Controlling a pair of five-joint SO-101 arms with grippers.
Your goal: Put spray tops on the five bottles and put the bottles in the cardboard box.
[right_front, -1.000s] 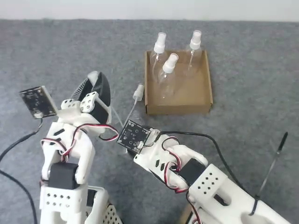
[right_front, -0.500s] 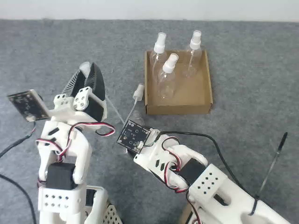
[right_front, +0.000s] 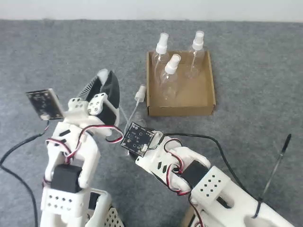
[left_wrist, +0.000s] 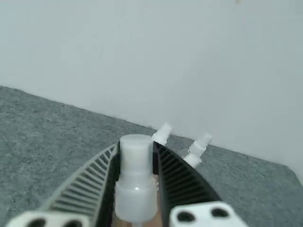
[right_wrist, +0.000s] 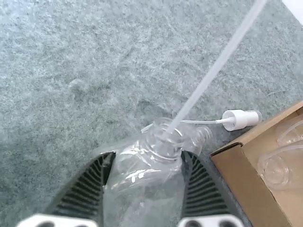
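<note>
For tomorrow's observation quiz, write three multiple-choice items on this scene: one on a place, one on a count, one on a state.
1. Where does the loose white plastic spray top lie? A on the grey carpet beside the brown cardboard box; B inside that box; C on a bottle.
2. How many clear plastic bottles are in the box? A two; B three; C five.
3. What do the right arm's jaws hold? A nothing; B a spray top; C an uncapped clear plastic bottle.
Answers: 1 A, it lies on carpet outside the box wall; 2 B, three capped bottles show inside; 3 C, the jaws press its sides.
</note>
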